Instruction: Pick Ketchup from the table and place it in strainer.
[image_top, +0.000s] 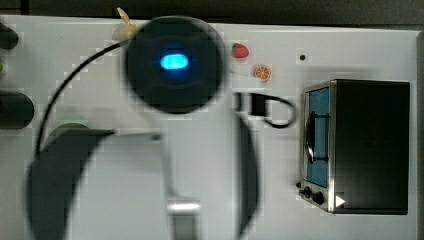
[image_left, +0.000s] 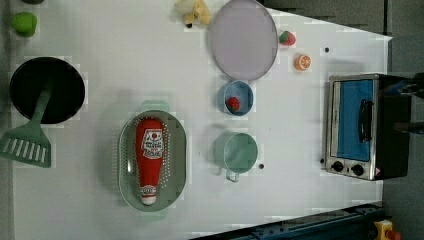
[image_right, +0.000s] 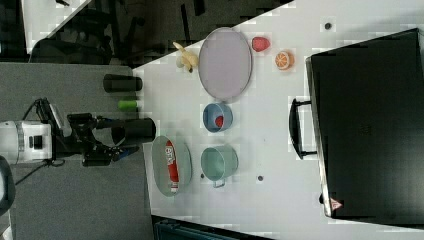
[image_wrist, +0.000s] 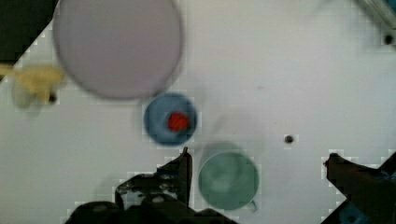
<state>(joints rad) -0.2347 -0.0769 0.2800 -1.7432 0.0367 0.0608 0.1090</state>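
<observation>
Ketchup (image_left: 150, 160) is already lying inside the strainer (image_left: 128, 150), lengthwise along the perforated bottom with its cap toward the left view's lower edge, so by my reading the placing part of the job is done. I am holding my pincer (image_wrist: 257, 161) wide open, with nothing between its fingers, and in the right view my pincer (image_right: 117, 150) is hanging off the table edge, just to the right view's left of the strainer (image_right: 161, 167) and apart from the Ketchup (image_right: 172, 167). Looking out past my fingers in the wrist view, the small green cup (image_wrist: 229, 179) is sitting between my two fingertips but well beneath them, untouched, and just beyond it the blue bowl (image_wrist: 159, 119) is holding a small red strawberry (image_wrist: 178, 121). Further out from me the big grey-lilac plate (image_wrist: 116, 44) is lying flat, and a pale yellow toy (image_wrist: 35, 84) is resting beside it. Farthest from my pincer, across the table in the left view, the toaster oven (image_left: 360, 125) is standing with its door shut, and an orange slice (image_left: 302, 62) is lying near it. Judging from how things lie, nothing is left for me but to draw clear and rest.
</observation>
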